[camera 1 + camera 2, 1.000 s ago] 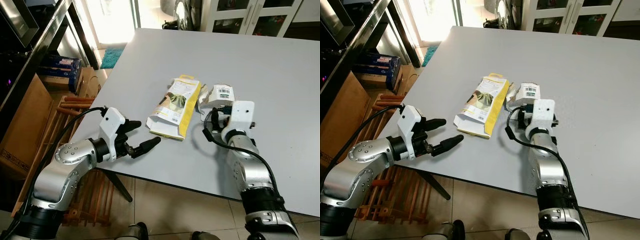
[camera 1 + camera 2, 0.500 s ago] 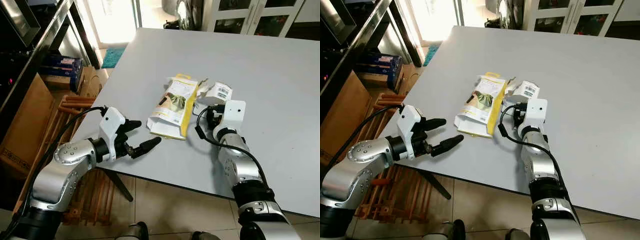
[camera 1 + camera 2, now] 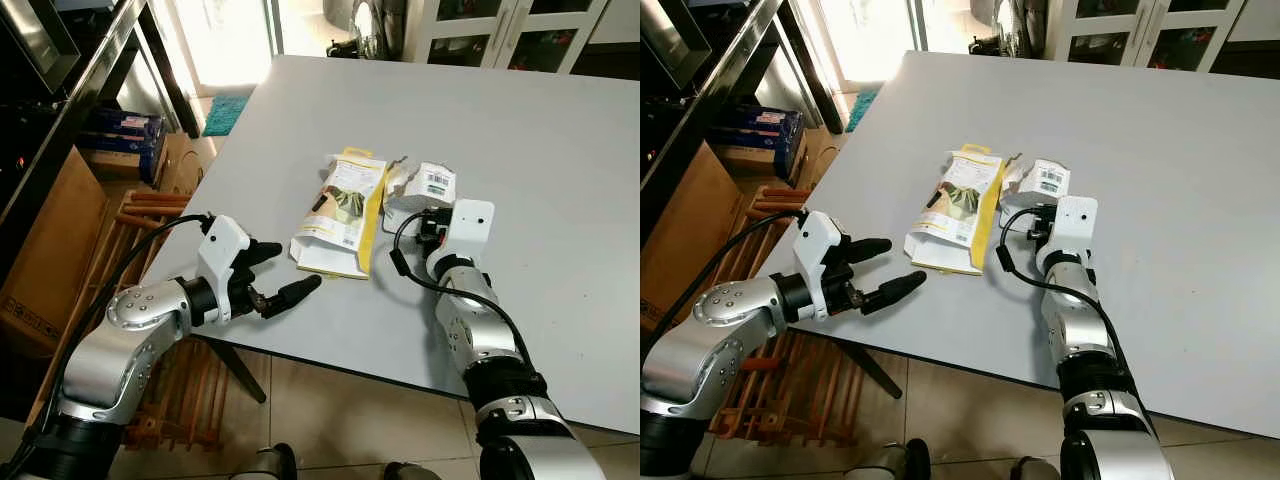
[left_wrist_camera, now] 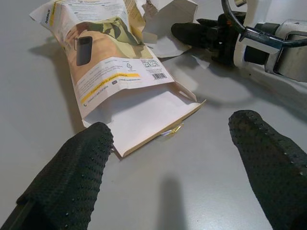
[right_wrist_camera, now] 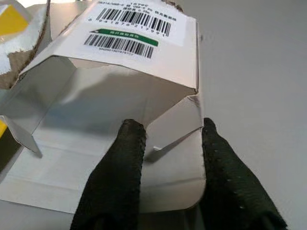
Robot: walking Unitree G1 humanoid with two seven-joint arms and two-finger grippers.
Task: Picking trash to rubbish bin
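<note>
Near the table's front-left corner, on the broad grey tabletop [image 3: 560,130], lies a flattened yellow-and-white cardboard package [image 3: 343,210] printed with a product photo, its open white end turned toward the front edge. Just beside it, further from the left edge, sits a small torn white cardboard box [image 3: 428,186] with barcode labels on its upper face; ragged paper from the two pieces meets between them.

The right gripper [image 5: 165,143] reaches over the table from the front edge and is at the small white box. In the right wrist view its two black fingers [image 5: 120,177] straddle a folded flap at the open end of the box, one finger inside the opening and the other along the outer side, parted and loosely around the card rather than pinching it flat. From the head views the white wrist housing sits directly at the box's near side.

The left gripper [image 3: 275,275] hovers at the front-left edge of the table, just short of the yellow-and-white package. Its jaws are released and spread wide, holding nothing; in the left wrist view the package's open end lies between and ahead of the two dotted black fingertips [image 4: 76,167].

Past the table's left edge stand a brown cardboard carton [image 3: 45,250] and a reddish wooden rack [image 3: 150,215] on the tiled floor [image 3: 330,410].
</note>
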